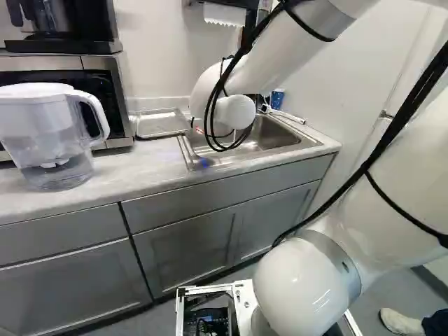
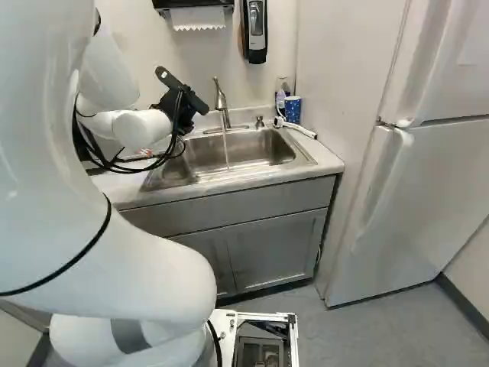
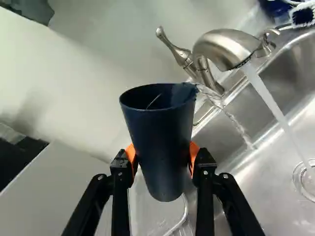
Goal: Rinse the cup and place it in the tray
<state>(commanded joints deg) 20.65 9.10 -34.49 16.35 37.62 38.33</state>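
The fingers [image 3: 204, 172] of the gripper [image 2: 187, 99] are clamped on the dark blue cup [image 3: 162, 142] from both sides, their orange pads against its wall. The cup is near the faucet [image 2: 221, 99], apart from the water stream [image 3: 268, 101] falling from the spout. Below the faucet is the metal sink [image 2: 237, 153]; left of it on the tabletop [image 1: 133, 168] lies the tray [image 1: 161, 123]. To the faucet's right stand a blue patterned cup [image 2: 293, 109] and, farther off, a refrigerator [image 2: 412, 199].

Bright, diffuse room light, with glare on the steel sink [image 3: 266, 169] and faint shadow on the wall [image 3: 74, 83]
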